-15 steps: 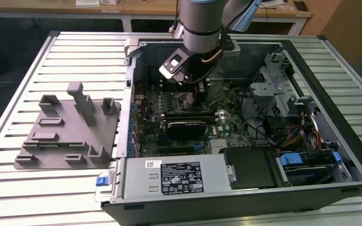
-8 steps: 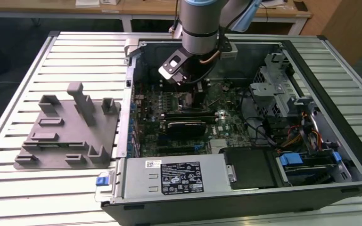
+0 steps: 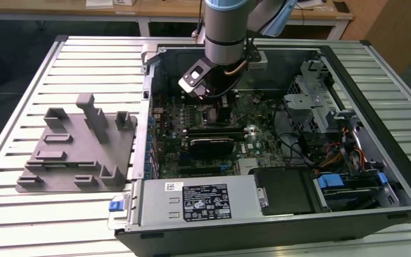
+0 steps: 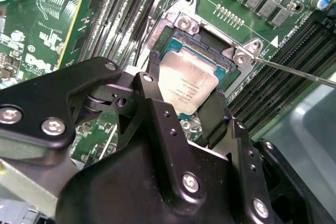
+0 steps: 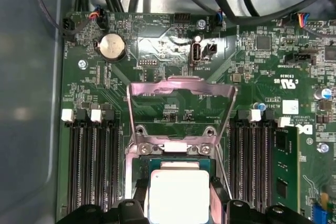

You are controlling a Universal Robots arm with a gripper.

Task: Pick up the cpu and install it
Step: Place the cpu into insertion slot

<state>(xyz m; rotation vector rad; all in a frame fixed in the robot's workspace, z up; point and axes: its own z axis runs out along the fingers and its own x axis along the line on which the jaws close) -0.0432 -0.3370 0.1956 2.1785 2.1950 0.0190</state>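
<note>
Silvery-white metal with a pale rim: your cpu (image 4: pixel 185 80) is a flat square with faint print, poised over the open black-framed socket (image 4: pixel 206 36) on the green motherboard (image 5: pixel 157 43). Your gripper (image 4: pixel 186 92) pinches two opposite edges of it.

Print on the computer's parts, none clear enough to quote.
A black label (image 3: pixel 205 202) with white print lies on the grey power box (image 3: pixel 155 208), a small white sticker (image 3: pixel 171 186) just left of it. The cpu (image 4: pixel 186 85) top carries faint grey lines of lettering, perhaps a part code. White lettering and marks dot the green circuit board (image 5: pixel 173 40) around the coin battery (image 5: pixel 112 46).
</note>
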